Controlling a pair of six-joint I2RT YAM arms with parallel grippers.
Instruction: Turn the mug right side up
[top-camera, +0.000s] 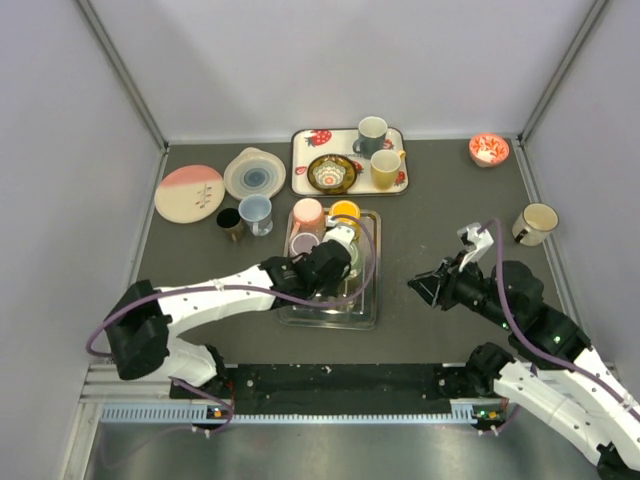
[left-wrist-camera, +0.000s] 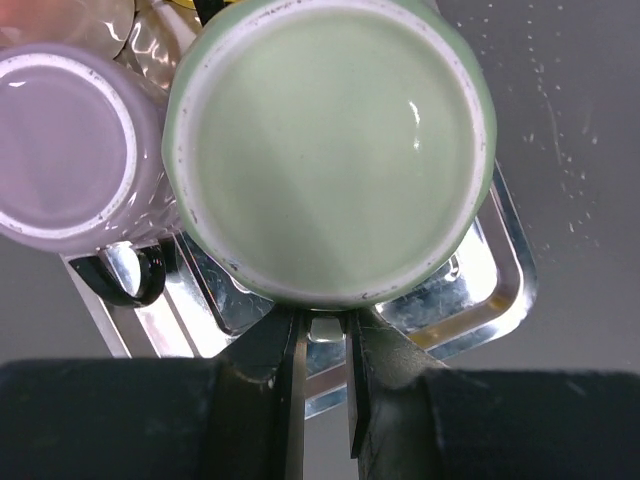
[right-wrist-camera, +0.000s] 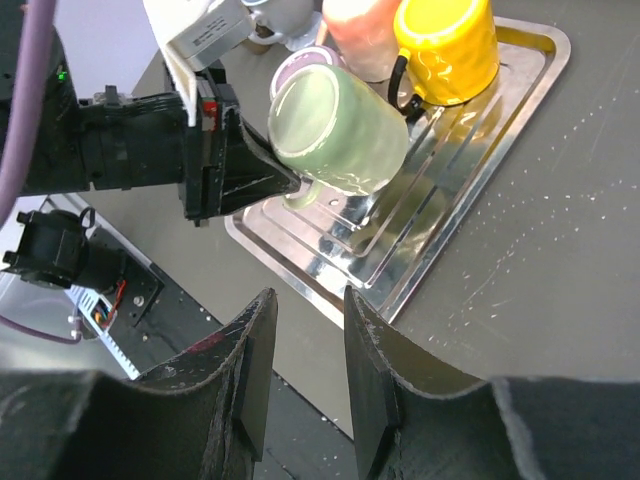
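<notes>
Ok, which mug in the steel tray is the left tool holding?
The pale green mug, tilted, pinched by its handle; pink mug, lilac mug and yellow mug sit untouched.

Right gripper (right-wrist-camera: 310, 300): two dark fingers set apart, nothing between them, hanging over the dark table (right-wrist-camera: 560, 250) just off the near edge of the steel tray (right-wrist-camera: 440, 210). Tray ribbed, lying flat on the table. Left gripper (right-wrist-camera: 290, 185) reaches in from the left edge, jaws closed on the handle of the green mug (right-wrist-camera: 340, 125). Mug tilted, base facing up and left, over the tray's middle. Behind it, lavender mug (right-wrist-camera: 298, 62) and pink mug (right-wrist-camera: 360, 25). Yellow mug (right-wrist-camera: 445, 35), black handle, stands at the tray's far end.
</notes>
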